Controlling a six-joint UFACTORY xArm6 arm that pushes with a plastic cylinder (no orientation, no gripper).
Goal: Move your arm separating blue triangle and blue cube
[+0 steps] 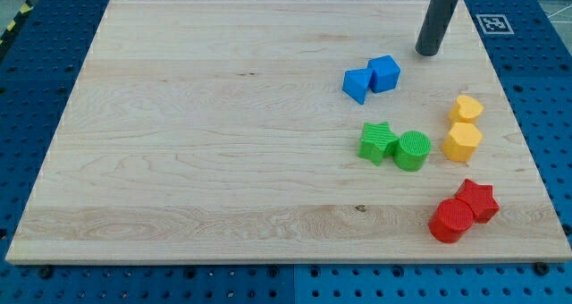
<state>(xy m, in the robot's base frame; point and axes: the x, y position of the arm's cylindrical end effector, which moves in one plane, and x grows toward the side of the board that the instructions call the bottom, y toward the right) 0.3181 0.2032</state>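
Note:
The blue triangle [357, 84] and the blue cube [384, 73] lie touching each other on the wooden board [197, 143], toward the view's upper right. The triangle is on the left, the cube on the right. My tip [428, 51] rests on the board to the upper right of the cube, a short gap away from it and touching no block. The dark rod rises from the tip out of the view's top.
A green star [378, 142] and a green cylinder [413, 150] sit below the blue pair. Two yellow blocks [464, 125] lie at the right. A red star [476, 199] and a red cylinder [450, 221] lie at the lower right near the board's edge.

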